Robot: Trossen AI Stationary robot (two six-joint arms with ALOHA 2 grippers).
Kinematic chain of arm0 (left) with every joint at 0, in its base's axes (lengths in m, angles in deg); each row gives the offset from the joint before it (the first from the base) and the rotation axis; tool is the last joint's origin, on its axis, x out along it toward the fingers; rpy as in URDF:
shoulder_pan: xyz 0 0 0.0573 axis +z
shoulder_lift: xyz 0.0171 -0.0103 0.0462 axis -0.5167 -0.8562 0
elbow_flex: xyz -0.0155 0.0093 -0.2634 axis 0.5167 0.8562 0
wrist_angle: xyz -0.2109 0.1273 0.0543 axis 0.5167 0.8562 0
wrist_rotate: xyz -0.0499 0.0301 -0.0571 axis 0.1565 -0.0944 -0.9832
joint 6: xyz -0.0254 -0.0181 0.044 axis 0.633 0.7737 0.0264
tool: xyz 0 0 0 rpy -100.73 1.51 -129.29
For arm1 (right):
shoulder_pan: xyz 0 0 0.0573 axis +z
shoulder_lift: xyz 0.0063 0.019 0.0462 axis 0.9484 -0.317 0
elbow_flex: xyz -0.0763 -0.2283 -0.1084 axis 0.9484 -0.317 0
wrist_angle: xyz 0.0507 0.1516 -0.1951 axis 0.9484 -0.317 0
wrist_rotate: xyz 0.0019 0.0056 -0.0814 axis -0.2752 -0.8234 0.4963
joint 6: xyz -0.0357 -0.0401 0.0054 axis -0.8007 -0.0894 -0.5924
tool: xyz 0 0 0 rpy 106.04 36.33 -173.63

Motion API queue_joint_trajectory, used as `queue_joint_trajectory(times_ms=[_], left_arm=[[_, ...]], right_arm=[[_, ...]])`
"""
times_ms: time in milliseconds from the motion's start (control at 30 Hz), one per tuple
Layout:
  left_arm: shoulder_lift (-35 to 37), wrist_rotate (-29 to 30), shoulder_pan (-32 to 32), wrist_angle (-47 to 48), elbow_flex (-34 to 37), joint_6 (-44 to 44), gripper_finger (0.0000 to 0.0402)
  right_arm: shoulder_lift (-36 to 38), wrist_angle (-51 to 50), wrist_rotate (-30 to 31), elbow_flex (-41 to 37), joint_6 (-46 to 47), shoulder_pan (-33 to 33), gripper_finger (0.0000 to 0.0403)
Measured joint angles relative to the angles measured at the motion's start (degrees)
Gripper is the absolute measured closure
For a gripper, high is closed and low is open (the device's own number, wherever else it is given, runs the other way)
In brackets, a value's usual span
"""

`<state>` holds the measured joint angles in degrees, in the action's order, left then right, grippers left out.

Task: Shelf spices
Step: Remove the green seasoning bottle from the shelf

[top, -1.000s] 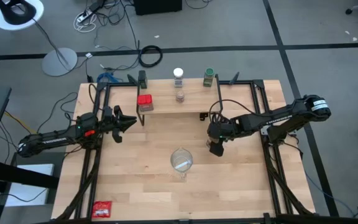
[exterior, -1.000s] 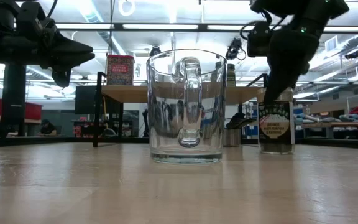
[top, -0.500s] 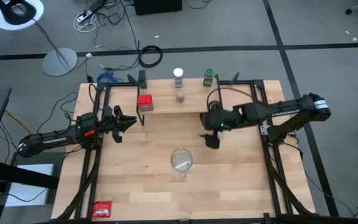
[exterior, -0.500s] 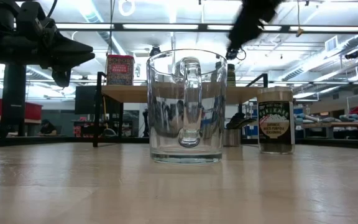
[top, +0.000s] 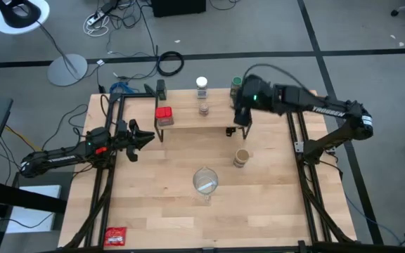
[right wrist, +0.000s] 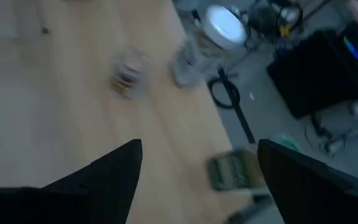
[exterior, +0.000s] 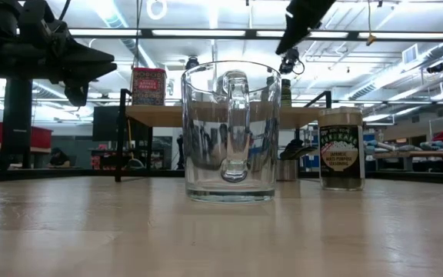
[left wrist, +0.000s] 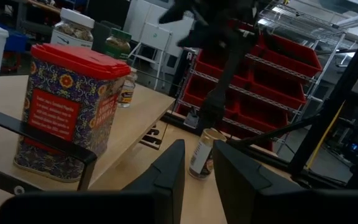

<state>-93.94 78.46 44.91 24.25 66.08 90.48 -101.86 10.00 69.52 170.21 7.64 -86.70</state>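
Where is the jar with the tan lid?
In the high view the tan-lidded jar stands on the table, right of the glass mug, in front of the shelf.

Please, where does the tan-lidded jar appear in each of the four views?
High view: the tan-lidded jar stands on the table, just in front of the right end of the shelf.
Low view: the jar is right of the glass mug.
Left wrist view: the jar is past the shelf's corner.
Right wrist view: not in it.
Shared landmark: the shelf's wood top.
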Motion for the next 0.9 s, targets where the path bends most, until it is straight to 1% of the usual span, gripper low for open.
queue_joint_trajectory(times_ms=[267, 367, 533, 667, 900], left_arm=[[0.00, -0.04, 0.00, 0.02, 0.00, -0.25, 0.0314], [-0.02, -0.04, 0.00, 0.02, 0.00, -0.28, 0.0314], [-0.02, -0.04, 0.00, -0.02, 0.00, -0.55, 0.0314], [-0.02, -0.04, 0.00, -0.06, 0.00, -0.44, 0.0314], [0.00, -0.02, 0.00, 0.00, 0.00, -0.38, 0.0314]], right_arm=[[-0.07, 1.55, -13.17, 0.27, -4.53, -14.26, 0.0085], [-0.07, 4.86, -16.29, 0.27, -6.03, -18.41, 0.0085], [-1.34, 7.52, -25.06, 0.31, -5.88, -24.15, 0.0084], [-3.95, 6.65, -25.51, 0.31, -6.86, -25.77, 0.0080], [-8.87, 8.40, -26.81, 0.29, -7.32, -26.59, 0.0078]])
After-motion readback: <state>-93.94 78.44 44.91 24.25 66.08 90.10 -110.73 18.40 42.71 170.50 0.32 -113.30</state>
